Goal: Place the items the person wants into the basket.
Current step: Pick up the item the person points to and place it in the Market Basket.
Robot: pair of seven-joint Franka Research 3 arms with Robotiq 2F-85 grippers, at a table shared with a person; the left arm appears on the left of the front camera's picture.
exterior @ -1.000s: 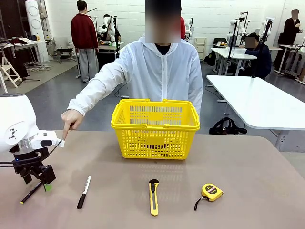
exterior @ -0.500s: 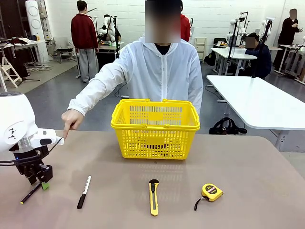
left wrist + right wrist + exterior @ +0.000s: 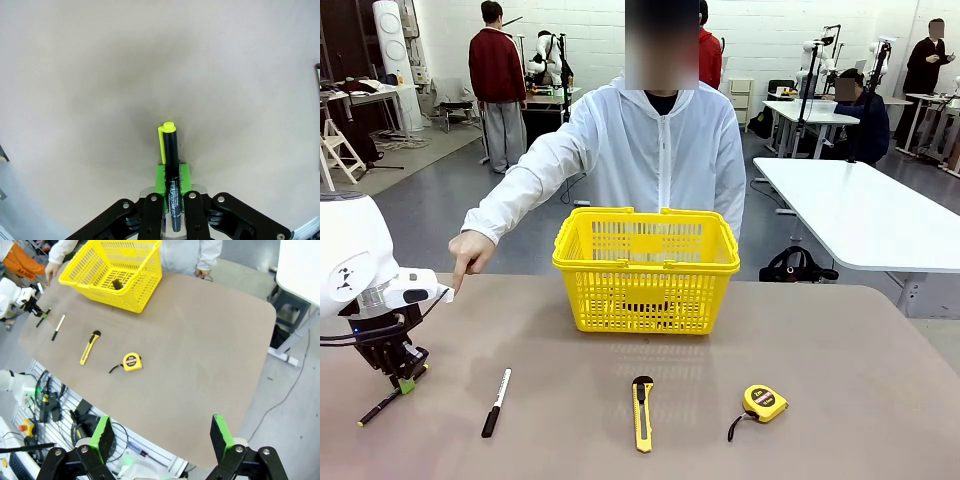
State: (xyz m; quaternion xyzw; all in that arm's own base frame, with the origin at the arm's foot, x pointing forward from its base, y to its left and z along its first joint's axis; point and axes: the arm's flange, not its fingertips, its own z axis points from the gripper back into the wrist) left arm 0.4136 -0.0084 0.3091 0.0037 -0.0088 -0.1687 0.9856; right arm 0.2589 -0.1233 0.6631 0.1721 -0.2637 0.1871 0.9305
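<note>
My left gripper [image 3: 406,378] is shut on the thin black pen [image 3: 377,409] at the table's left edge. The pen lies flat on the tabletop. In the left wrist view the pen [image 3: 170,170] stands clamped between the green pads [image 3: 161,176], yellow end [image 3: 167,129] farthest from the jaws. The person's hand [image 3: 470,249] points a finger down toward that spot. The yellow tape measure [image 3: 764,402] lies at the front right. The yellow basket [image 3: 645,262] stands mid-table in front of the person. High above the table hangs my right gripper [image 3: 161,436], open and holding nothing.
A white-and-black marker [image 3: 496,402] lies just right of the pen, and a yellow utility knife [image 3: 642,412] at front centre. A dark object [image 3: 116,285] sits inside the basket [image 3: 112,267]. Bare tabletop [image 3: 860,370] stretches to the right of the tape measure [image 3: 131,361].
The left gripper's jaws have shut on the pen, which still lies flat on the tabletop. The person's pointing hand stays put.
</note>
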